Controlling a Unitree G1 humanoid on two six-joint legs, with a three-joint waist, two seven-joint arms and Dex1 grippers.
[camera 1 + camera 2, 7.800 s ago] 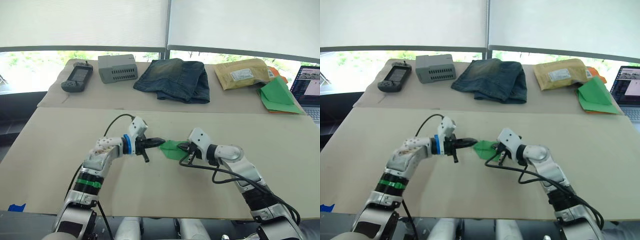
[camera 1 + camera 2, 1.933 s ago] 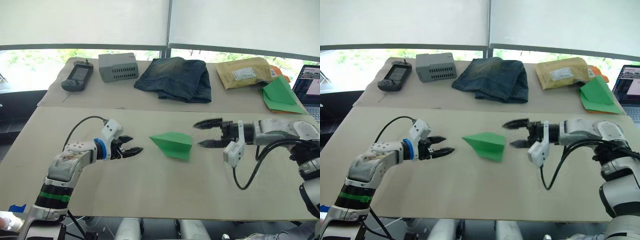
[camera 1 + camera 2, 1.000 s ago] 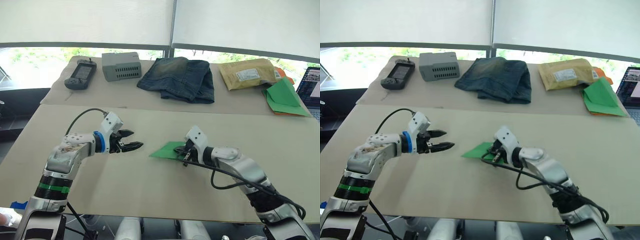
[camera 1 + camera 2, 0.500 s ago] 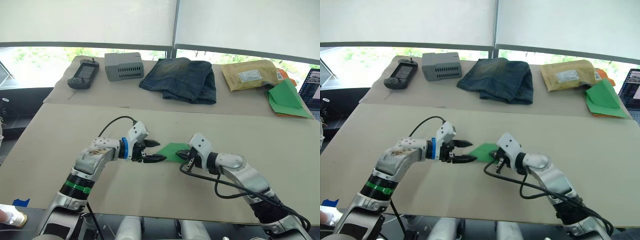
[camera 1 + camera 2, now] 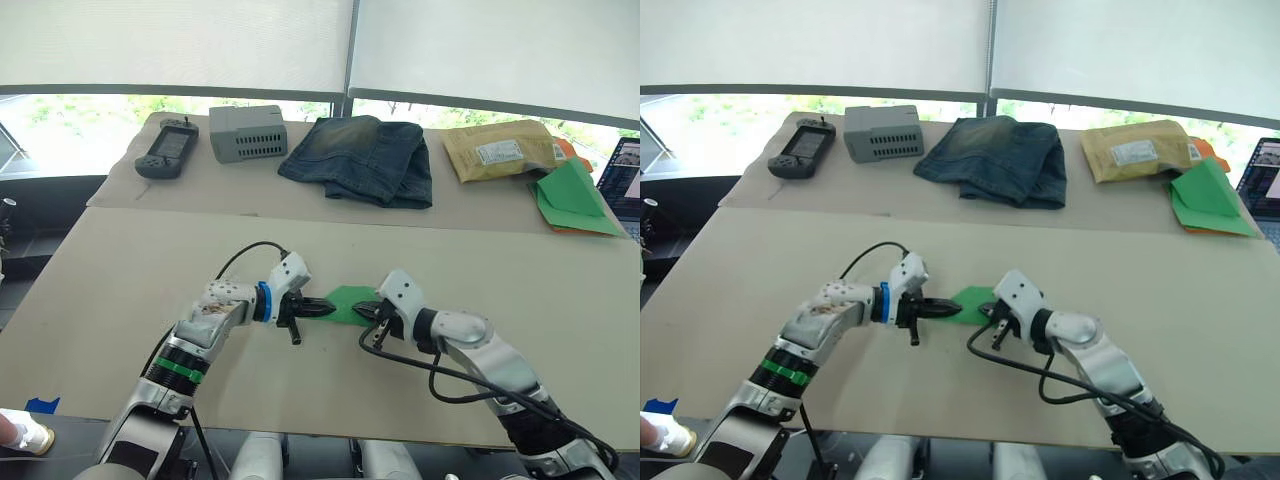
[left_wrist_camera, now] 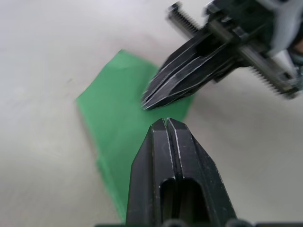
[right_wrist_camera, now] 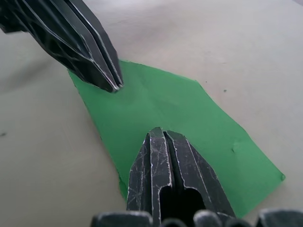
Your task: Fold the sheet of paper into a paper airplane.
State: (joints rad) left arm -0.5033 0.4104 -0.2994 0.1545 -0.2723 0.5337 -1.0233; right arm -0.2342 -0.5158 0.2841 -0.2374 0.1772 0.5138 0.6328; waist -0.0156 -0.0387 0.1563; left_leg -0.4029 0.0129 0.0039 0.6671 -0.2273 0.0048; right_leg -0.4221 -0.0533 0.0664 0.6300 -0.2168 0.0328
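Folded paper airplane (image 5: 345,303) flat on table (image 5: 120,260), long axis across, between closed left gripper (image 5: 322,307) at its point and closed right gripper (image 5: 374,312) at its tail; both tips touching, neither gripping

Far counter (image 5: 140,190): handheld console (image 5: 160,152) | grey box (image 5: 246,133) | folded jeans (image 5: 362,158) | padded envelope (image 5: 500,150) | green paper heap (image 5: 572,199) | laptop (image 5: 626,176)

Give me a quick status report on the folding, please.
Left gripper shut, tip on the paper airplane. Right gripper shut, pressing its other end. Paper flat on table; nothing in the way.
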